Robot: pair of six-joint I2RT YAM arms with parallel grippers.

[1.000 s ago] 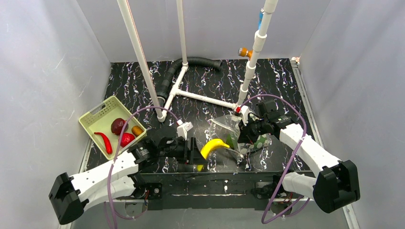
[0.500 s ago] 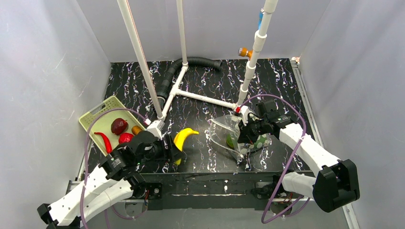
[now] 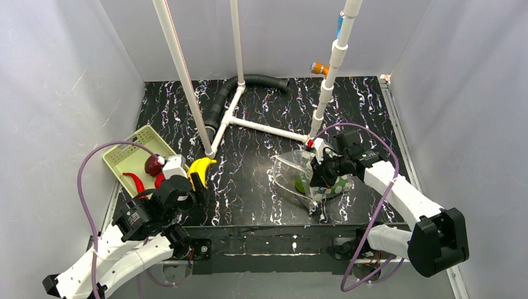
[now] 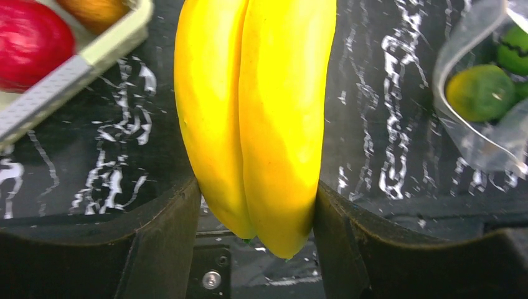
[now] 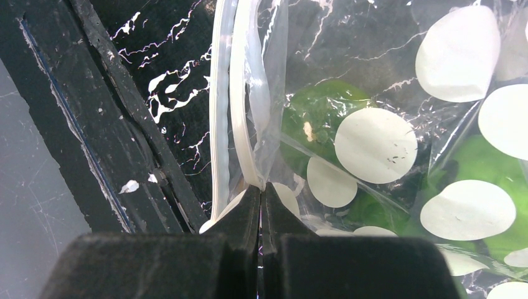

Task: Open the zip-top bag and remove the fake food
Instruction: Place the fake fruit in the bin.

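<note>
My left gripper (image 3: pixel 197 182) is shut on the yellow banana (image 3: pixel 201 167), just right of the pale green basket (image 3: pixel 127 152). In the left wrist view the banana (image 4: pixel 261 112) hangs between both fingers (image 4: pixel 168 249), above the black table beside the basket rim (image 4: pixel 81 59). The basket holds a dark red fruit (image 3: pixel 153 164), a red chili (image 3: pixel 134 182) and a red round fruit (image 4: pixel 28 40). My right gripper (image 3: pixel 317 169) is shut on the rim of the zip-top bag (image 3: pixel 299 177), holding its mouth open towards the left. A green piece (image 5: pixel 311 112) lies inside the dotted bag (image 5: pixel 380 143).
White pipes (image 3: pixel 180 68) rise from the table's middle and right (image 3: pixel 330 81), joined by a low white tube (image 3: pixel 261 128). A black ribbed hose (image 3: pixel 249 82) curves at the back. Grey walls close in left and right. An orange-brown piece (image 4: pixel 93 9) sits in the basket.
My left arm has swung left with the banana, from beside the bag's mouth to the basket's right edge. The right gripper and the bag have not moved.
</note>
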